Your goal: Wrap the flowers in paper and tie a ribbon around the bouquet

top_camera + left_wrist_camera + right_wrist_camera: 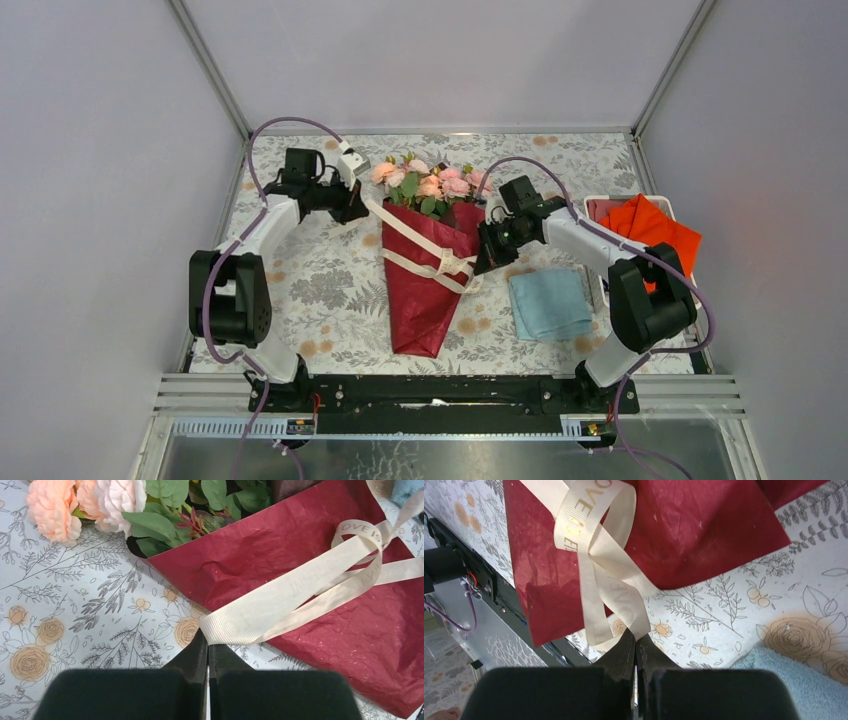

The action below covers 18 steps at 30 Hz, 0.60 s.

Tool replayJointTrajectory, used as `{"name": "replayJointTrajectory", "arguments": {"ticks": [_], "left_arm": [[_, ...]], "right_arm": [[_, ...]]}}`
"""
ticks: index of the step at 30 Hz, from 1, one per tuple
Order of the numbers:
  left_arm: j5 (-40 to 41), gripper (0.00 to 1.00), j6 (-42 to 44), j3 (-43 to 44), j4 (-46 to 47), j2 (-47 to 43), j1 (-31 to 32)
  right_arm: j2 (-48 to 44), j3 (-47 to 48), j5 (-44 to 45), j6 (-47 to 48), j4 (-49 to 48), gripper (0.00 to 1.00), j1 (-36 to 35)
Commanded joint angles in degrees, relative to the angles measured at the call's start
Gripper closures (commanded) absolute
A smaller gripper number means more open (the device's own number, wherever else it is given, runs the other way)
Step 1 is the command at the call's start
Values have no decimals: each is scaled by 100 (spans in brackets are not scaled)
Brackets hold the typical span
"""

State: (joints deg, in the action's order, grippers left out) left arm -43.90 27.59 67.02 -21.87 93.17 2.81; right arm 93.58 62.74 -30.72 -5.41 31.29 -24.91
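Pinches one ribbon end tight in left gripper, beside flowers, probably to cinch it. Leaves bouquet, wrapped in crimson paper, flat mid-table. Pinches other end in right gripper, opposing. Stores orange-red cloth, seemingly, in white bin far right.

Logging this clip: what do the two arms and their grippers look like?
The left arm and right arm have white links with black joint housings. A purple cable loops along the left one, a second purple cable along the right. The left gripper and right gripper are black, each with two fingers tapering to narrow tips.
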Motion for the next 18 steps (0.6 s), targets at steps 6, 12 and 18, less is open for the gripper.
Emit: {"name": "replayJointTrajectory", "arguments": {"ticks": [6,12,18], "left_arm": [[-111,100,113,27,-175,-153,90],[441,100,110,35,-233,-120,442],[3521,100,930,-604,-295,-451,-1717]], "right_arm": [[178,503,-92,-287,-497,100,-132],[415,1328,-319,-514,-857,100,-221],[-2059,-1034,463,-2053,-2628,100,3628]]}}
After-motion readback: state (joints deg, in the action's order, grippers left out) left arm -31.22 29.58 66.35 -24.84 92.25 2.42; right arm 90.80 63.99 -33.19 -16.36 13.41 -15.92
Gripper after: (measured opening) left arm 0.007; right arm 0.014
